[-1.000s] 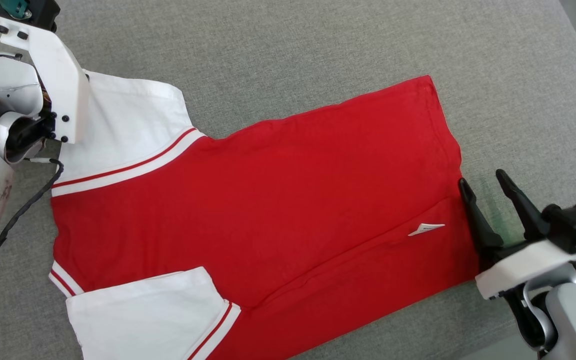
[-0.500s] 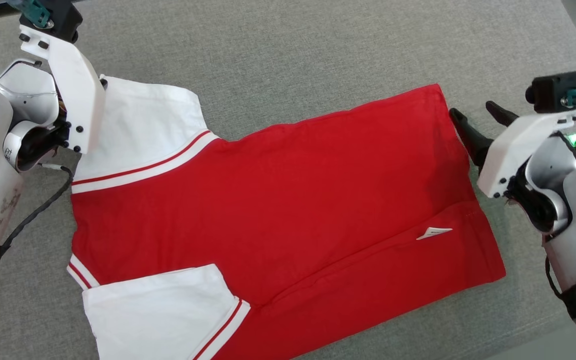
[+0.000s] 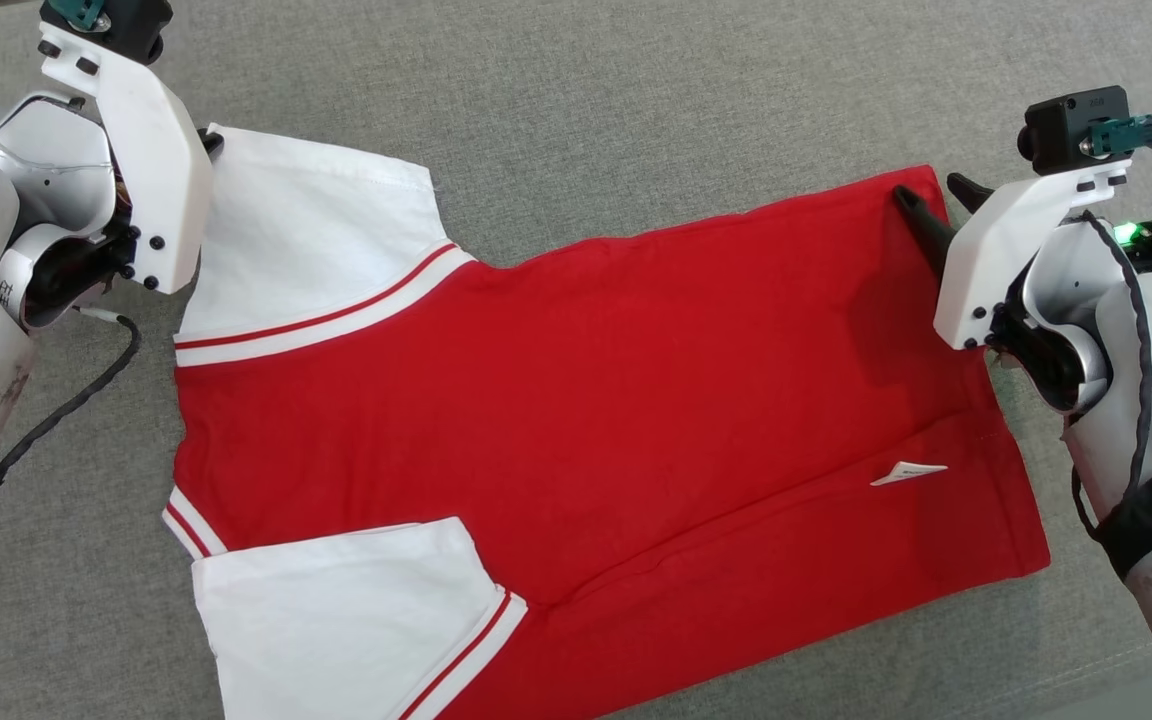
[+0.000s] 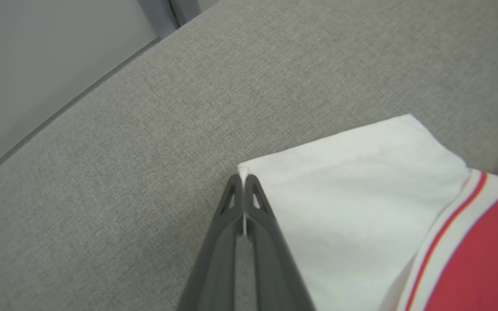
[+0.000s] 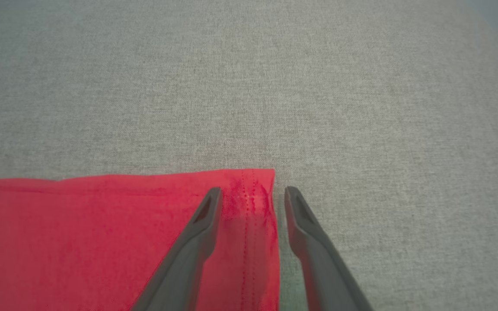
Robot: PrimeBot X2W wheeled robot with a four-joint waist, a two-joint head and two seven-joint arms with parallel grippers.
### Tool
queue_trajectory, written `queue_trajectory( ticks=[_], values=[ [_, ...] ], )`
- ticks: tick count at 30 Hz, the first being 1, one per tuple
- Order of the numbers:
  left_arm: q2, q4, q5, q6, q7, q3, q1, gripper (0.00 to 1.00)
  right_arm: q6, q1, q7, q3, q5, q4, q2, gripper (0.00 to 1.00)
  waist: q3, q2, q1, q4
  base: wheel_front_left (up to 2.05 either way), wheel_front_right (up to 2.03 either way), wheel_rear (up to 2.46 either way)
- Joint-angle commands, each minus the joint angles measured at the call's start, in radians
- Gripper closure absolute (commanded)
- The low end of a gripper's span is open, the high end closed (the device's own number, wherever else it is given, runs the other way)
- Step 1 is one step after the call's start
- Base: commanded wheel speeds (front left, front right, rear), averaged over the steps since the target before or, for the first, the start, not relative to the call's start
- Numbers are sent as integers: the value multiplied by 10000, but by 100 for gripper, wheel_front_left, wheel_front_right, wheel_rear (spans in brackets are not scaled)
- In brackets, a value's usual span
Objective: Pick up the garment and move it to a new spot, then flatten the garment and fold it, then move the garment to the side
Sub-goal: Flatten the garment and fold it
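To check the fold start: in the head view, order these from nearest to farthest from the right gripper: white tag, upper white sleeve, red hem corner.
1. red hem corner, at the right gripper itself, top right.
2. white tag, lower right.
3. upper white sleeve, far left.

Your head camera looks down over most of the garment (image 3: 586,400); each wrist camera sits close above one far corner.

The red-and-white cloth garment (image 3: 586,400) is looking matt and smooth; the grey woven fabric surface (image 3: 636,90) is showing a coarse, rough weave.
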Motion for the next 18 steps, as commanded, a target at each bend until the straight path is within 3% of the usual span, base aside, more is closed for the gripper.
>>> queue_trajectory(
  ticks=[1, 3, 4, 8, 9, 10, 11, 13, 18],
  values=[
    [57, -13, -94, -2, -69, -69, -139, 100, -19, -169, -110, 43, 50, 160, 6, 30, 13, 0, 0, 20, 0, 0, 0],
    [111, -19, -161, -3, -102, -123, -195, 100, -19, -275, -164, 90, 109, 344, 24, 51, 26, 0, 0, 38, 0, 0, 0],
    [127, -17, -177, -3, -113, -155, -217, 100, -19, -319, -140, 119, 154, 447, 26, 55, 31, 0, 0, 48, 0, 0, 0],
    [146, 17, -255, -3, -180, -263, -283, 100, -19, -537, -232, 188, 185, 764, -55, 59, 67, 0, 0, 93, 0, 0, 0],
    [146, 30, -276, -3, -190, -294, -282, 100, -19, -561, -234, 207, 223, 841, -49, 53, 74, 0, 0, 108, 0, 0, 0],
    [149, 47, -305, -3, -212, -325, -288, 100, -19, -593, -223, 243, 265, 919, -34, 58, 77, 0, 0, 121, 0, 0, 0],
    [151, 58, -315, -3, -249, -361, -307, 100, -19, -633, -214, 266, 287, 999, -43, 66, 81, 0, 0, 136, 0, 0, 0],
    [155, 73, -356, -3, -276, -427, -362, 100, -19, -701, -239, 328, 373, 1117, -65, 100, 89, 0, 0, 172, 0, 0, 0],
    [213, 125, -465, -3, -390, -594, -442, 100, -19, -718, -226, 515, 644, 1392, -104, 100, 55, 0, 0, 241, 0, 0, 0]
  ],
)
